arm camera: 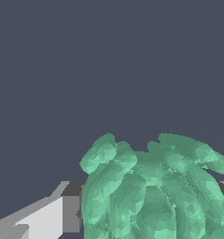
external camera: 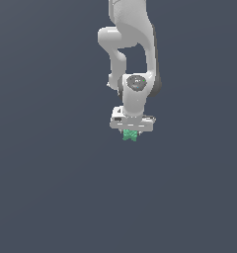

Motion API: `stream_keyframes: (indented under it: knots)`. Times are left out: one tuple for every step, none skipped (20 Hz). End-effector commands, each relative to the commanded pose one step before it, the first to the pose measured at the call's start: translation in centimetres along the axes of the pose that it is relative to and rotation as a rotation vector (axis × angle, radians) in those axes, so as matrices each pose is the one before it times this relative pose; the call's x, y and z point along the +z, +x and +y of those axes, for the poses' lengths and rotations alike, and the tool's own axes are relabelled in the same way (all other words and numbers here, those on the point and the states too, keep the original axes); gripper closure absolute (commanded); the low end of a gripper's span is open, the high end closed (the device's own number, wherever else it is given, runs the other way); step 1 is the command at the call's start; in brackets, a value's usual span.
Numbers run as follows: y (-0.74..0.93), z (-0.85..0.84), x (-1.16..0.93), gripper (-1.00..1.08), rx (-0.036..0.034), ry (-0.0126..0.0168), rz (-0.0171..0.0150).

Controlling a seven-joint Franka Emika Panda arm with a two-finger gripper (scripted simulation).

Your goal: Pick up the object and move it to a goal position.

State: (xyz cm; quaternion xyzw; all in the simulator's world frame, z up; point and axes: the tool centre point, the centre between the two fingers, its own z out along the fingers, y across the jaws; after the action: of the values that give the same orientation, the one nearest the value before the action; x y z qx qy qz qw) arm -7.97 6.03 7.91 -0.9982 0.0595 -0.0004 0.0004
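Plain dark grey background, no goal marker I can see. My jaws grip the object between them, clenched on it, probably for carrying to the goal.

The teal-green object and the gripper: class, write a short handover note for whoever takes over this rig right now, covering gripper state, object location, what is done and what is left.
Gripper: appears shut on the teal-green object, which sits right under the white hand; the wrist view shows it filling the space between the fingers.
Done: apparently grasped.
Left: carry it to the goal. No goal marker is visible in either view, so confirm its position first.
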Motion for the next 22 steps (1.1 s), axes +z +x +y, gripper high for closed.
stream_keyframes:
  knots:
    - [0.644,1.455,-1.678,1.08,0.00067,0.00038,0.00069]
    - [0.289,0.650,-0.758,1.08,0.00000,0.00000,0.00000]
    - [0.309,0.690,-0.795,1.08,-0.00004,0.00064,-0.00025]
    - [0.323,0.719,-0.842,1.08,0.00000,0.00000,0.00000]
    - [0.335,0.743,-0.871,1.08,0.00000,0.00000,0.00000]
    - [0.344,0.760,-0.892,1.08,0.00000,0.00000,0.00000]
    - [0.353,0.776,-0.898,1.08,-0.00006,0.00065,-0.00024]
    - [0.356,0.780,-0.917,1.08,0.00000,0.00000,0.00000]
    - [0.361,0.786,-0.925,1.08,0.00000,0.00000,0.00000]
    - [0.365,0.791,-0.930,1.08,0.00000,0.00000,0.00000]
    - [0.368,0.794,-0.934,1.08,0.00000,0.00000,0.00000]
    - [0.372,0.797,-0.937,1.08,0.00000,0.00000,0.00000]
    - [0.375,0.799,-0.939,1.08,0.00000,0.00000,0.00000]
    - [0.378,0.800,-0.939,1.08,0.00000,0.00000,0.00000]
    - [0.381,0.800,-0.939,1.08,0.00000,0.00000,0.00000]
    - [0.383,0.797,-0.934,1.08,0.00000,0.00000,0.00000]
    - [0.384,0.793,-0.928,1.08,0.00000,0.00000,0.00000]
    - [0.386,0.789,-0.922,1.08,0.00000,0.00000,0.00000]
    - [0.382,0.774,-0.904,1.08,0.00000,0.00000,0.00000]
    - [0.382,0.717,-0.833,1.08,-0.00019,-0.00043,-0.00050]
    - [0.355,0.706,-0.822,1.08,0.00000,0.00000,0.00000]
    - [0.343,0.675,-0.786,1.08,0.00000,0.00000,0.00000]
